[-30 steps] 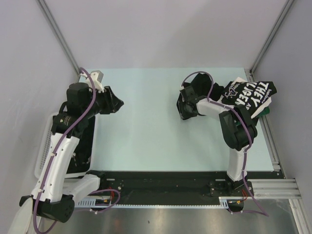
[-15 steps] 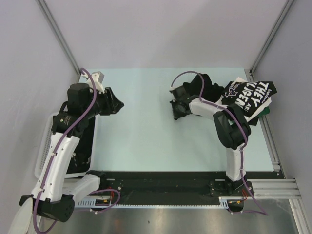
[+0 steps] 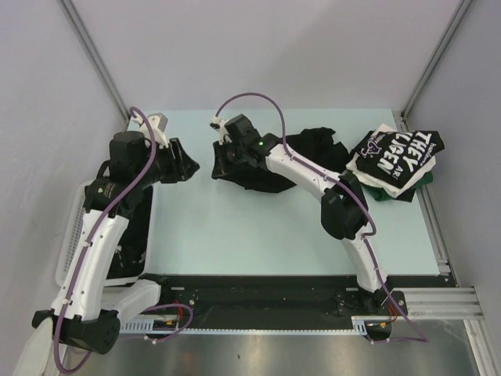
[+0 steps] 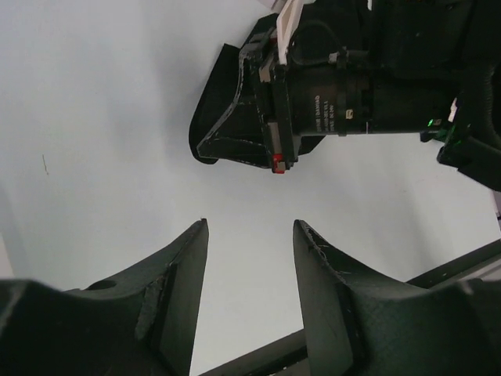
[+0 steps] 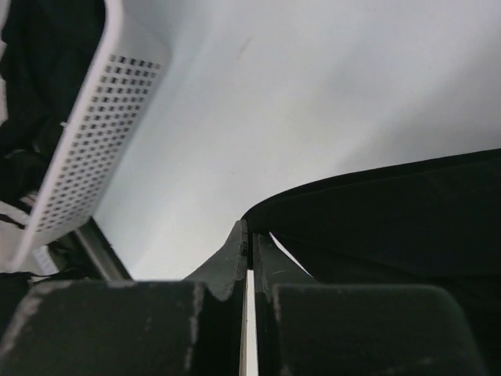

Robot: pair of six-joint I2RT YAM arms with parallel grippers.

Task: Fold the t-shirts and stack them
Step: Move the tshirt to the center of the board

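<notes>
the right gripper (image 3: 221, 160) is shut on the edge of a black shirt (image 3: 301, 153), out over the rear middle of the tabletop (image 3: 235, 227). the shirt lies stretched in a loose, crumpled band from the gripper back towards the right rear. in the right wrist view the gripper (image 5: 249, 235) has its jaws almost together, with the shirt's (image 5: 391, 211) hem pinched between them and the rest of it spread off to the right on the tabletop. the left gripper (image 3: 188, 166) hovers just left of the right one, facing it. its jaws are apart with nothing between them, as the left wrist view (image 4: 250, 227) shows, with the right gripper and the black shirt beyond them. a white mesh basket (image 3: 66, 254) stands at the left edge of the tabletop, partly hidden by the left arm. it holds dark cloth (image 3: 133, 243); the right wrist view also shows the basket's (image 5: 86, 141) perforated wall with dark cloth (image 5: 39, 94) inside, though what the cloth is cannot be told. at the right rear corner a folded lettered shirt (image 3: 399, 153) tops a small pile, with a bit of green cloth (image 3: 381, 193) showing under it, well apart from the basket.
</notes>
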